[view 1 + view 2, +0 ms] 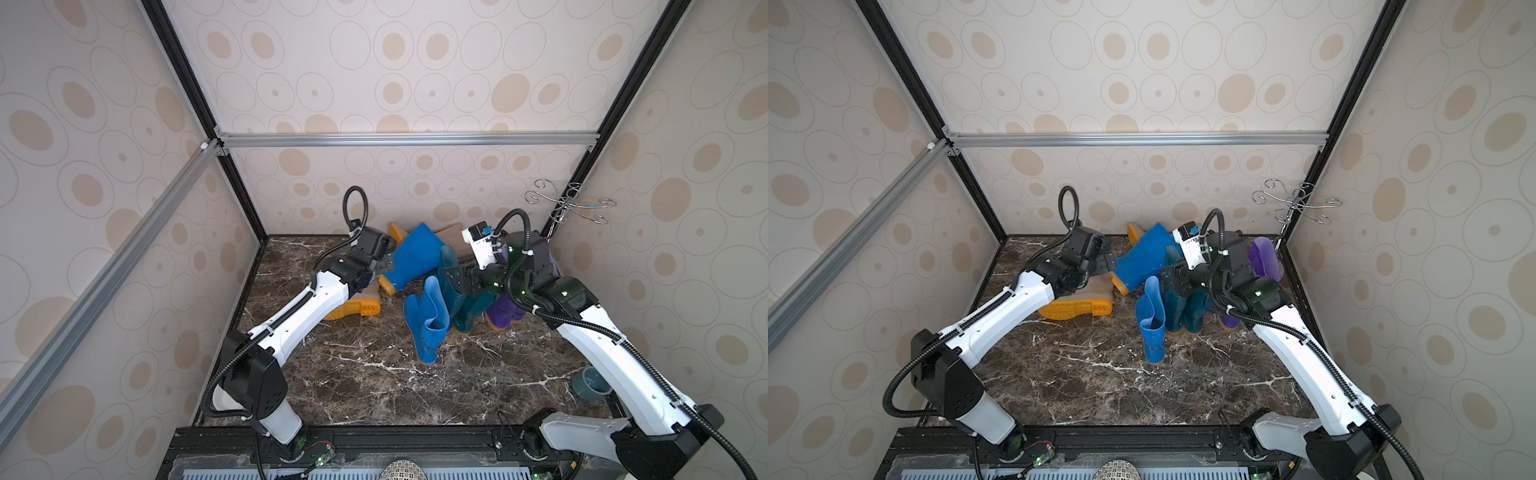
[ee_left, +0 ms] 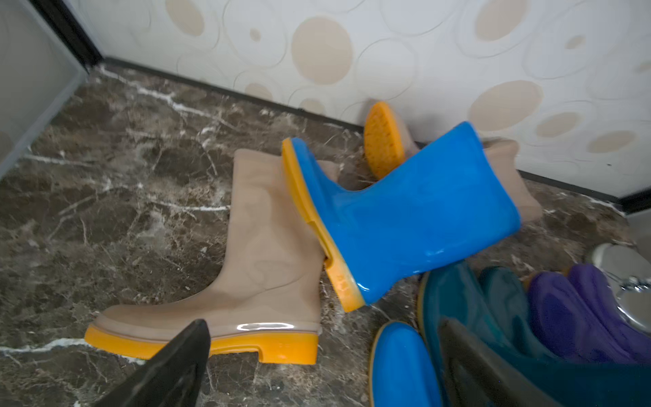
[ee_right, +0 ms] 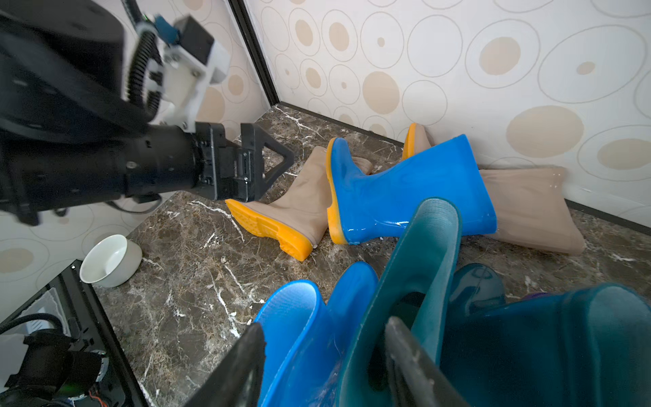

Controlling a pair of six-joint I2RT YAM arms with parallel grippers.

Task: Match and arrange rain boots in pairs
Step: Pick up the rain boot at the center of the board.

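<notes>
The left gripper (image 1: pixel 385 264) is hovering with its jaws spread wide and nothing between them, just beside the sole end of a bright blue boot (image 2: pixel 422 218) that is lying tipped on its side. That boot's orange-yellow sole is leaning against the shaft of a beige boot (image 2: pixel 267 246), which is lying flat on the marble floor (image 1: pixel 374 374). A second beige boot (image 3: pixel 528 208) is lying along the back wall (image 1: pixel 415 187), partly under the blue one. Nearer the middle, the other blue boot (image 1: pixel 430 328) is standing upright just beside the two dark teal boots (image 1: pixel 465 309), and the two purple boots (image 1: pixel 505 313) are standing next to those. The right gripper (image 1: pixel 453 276) is reaching over the tops of the upright blue and teal boots with its jaws partway apart, one outside the blue shaft and one seemingly inside a teal shaft; I cannot tell whether it is pinching anything
</notes>
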